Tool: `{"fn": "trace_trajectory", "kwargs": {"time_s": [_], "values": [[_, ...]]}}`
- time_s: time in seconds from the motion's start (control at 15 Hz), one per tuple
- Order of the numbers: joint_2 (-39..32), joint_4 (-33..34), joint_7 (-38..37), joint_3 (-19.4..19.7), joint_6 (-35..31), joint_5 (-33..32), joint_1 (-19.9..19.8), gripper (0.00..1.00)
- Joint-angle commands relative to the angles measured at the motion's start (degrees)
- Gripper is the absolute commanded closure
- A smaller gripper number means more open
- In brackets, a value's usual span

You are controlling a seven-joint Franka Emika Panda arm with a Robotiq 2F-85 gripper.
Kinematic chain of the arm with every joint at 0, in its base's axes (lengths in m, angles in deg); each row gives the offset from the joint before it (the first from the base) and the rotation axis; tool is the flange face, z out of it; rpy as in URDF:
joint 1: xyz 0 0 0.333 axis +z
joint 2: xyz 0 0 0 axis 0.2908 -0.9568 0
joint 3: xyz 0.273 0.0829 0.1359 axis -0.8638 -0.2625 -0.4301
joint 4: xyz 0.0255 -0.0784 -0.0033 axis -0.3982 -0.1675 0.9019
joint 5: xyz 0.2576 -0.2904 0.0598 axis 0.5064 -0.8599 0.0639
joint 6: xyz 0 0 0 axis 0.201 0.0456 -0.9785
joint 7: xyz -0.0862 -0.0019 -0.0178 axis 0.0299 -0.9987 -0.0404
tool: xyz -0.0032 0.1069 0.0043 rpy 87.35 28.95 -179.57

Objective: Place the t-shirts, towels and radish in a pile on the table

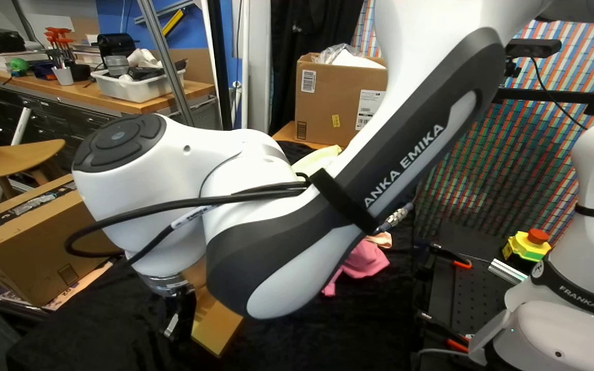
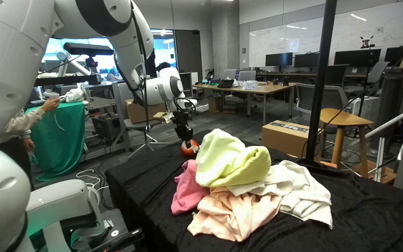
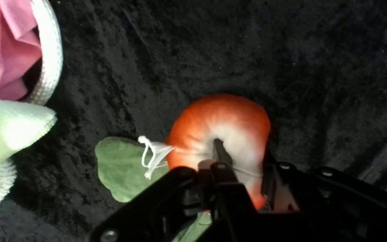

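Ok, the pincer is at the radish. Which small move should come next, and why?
I would probably close the pincer gently on the radish before any lift. In the wrist view, one finger seems to press into its pale part, but I cannot tell whether the grip is firm. The radish seems to rest on the black cloth, apart from the cloth pile.

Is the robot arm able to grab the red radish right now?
Probably yes: its gripper is right down at the radish, and the yellow cloth and pink cloth lie off to one side.
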Motion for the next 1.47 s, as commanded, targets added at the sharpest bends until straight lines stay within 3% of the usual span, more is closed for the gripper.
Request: {"fn": "trace_trajectory", "kwargs": {"time_s": [0.0,0.13,0.67,1.4], "values": [[0.95,0.99,0.46,0.66,2.60,-1.03,0.39,0.90],[1.49,1.06,1.03,0.46,3.76,-1.00,0.11,0.94],[4.92,1.17,6.66,-0.68,11.26,0.55,-3.08,0.91],[10.14,0.41,9.75,1.57,16.99,1.05,-12.74,0.91]]}}
